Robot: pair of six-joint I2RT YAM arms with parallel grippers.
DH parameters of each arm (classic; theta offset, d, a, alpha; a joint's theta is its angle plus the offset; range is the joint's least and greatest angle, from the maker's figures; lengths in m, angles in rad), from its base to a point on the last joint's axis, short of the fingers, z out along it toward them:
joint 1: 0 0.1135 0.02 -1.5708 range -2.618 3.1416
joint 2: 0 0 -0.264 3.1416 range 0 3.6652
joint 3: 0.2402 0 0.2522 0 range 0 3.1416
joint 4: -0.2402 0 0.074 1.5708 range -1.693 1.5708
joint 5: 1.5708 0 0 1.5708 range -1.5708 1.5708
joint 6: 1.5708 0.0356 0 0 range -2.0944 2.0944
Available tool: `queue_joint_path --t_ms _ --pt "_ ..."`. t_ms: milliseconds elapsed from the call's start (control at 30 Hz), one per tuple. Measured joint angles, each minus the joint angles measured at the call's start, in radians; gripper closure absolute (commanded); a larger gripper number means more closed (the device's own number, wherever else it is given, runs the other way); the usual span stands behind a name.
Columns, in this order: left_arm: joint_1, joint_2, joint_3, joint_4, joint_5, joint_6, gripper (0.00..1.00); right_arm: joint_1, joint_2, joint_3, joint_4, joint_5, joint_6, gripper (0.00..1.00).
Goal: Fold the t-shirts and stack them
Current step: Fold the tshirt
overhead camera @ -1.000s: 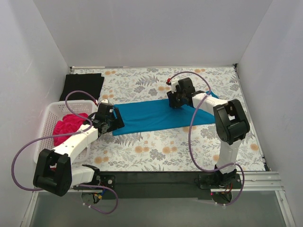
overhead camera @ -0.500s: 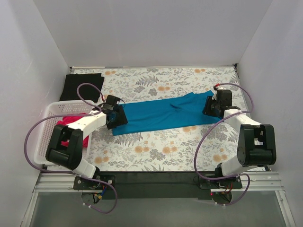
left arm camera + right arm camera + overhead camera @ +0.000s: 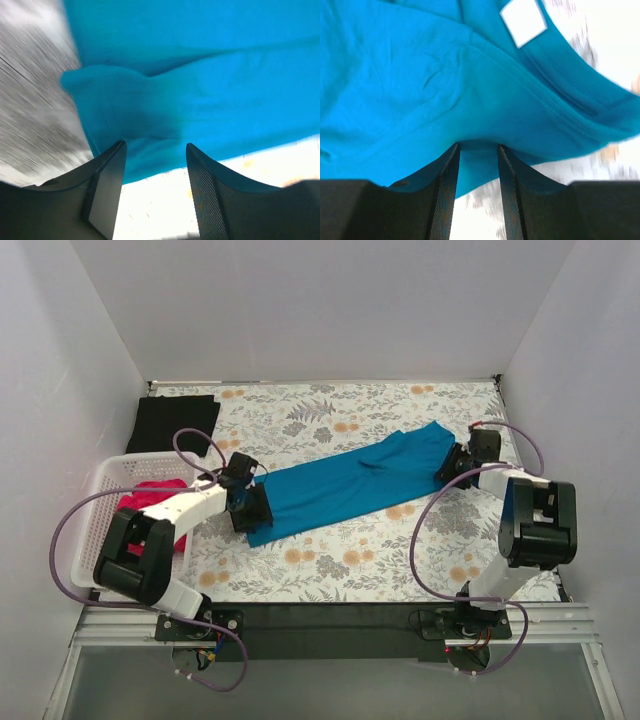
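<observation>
Spreading the teal t-shirt point(image 3: 340, 485): right gripper point(image 3: 478, 146) has its jaws apart over the shirt's right end; left gripper point(image 3: 155, 146), jaws apart at the hem point(image 3: 150, 167) beside the basket point(image 3: 98, 502), should clamp.

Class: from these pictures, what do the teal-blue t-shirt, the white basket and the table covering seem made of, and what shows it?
The teal-blue t-shirt: soft matte knit cloth, probably cotton; it creases and has stitched seams. The white basket: rigid plastic, judging by moulded mesh walls. The table covering: flat floral-printed sheet; cloth or vinyl, unclear.
</observation>
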Motion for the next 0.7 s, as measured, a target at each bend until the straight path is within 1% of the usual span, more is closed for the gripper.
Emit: queue_joint_path --t_ms 100,267,367,400,433,533,600,700 --pt "-0.078 -0.082 -0.084 -0.023 0.107 -0.055 0.5 -0.006 0.116 0.12 0.014 -0.043 -0.018 0.57" --pt "-0.318 -0.137 -0.154 -0.067 0.274 -0.142 0.49 0.0 0.302 0.336 0.029 -0.157 -0.027 0.57" --pt "-0.447 -0.143 -0.157 -0.1 0.341 -0.165 0.38 0.029 0.381 0.439 0.03 -0.203 -0.05 0.56" --pt "-0.477 -0.145 -0.151 -0.114 0.353 -0.17 0.32 0.042 0.391 0.456 0.03 -0.208 -0.055 0.56" --pt "-0.504 -0.148 -0.14 -0.13 0.358 -0.171 0.31 0.058 0.394 0.465 0.029 -0.212 -0.061 0.56" --pt "-0.529 -0.156 -0.055 -0.187 0.34 -0.176 0.3 0.107 0.375 0.466 0.02 -0.222 -0.064 0.56" --pt "-0.52 -0.157 0.044 -0.214 0.276 -0.169 0.3 0.137 0.344 0.446 0.026 -0.213 -0.048 0.56" --pt "-0.448 -0.154 0.176 -0.203 0.175 -0.139 0.32 0.163 0.246 0.362 0.051 -0.196 -0.005 0.56"
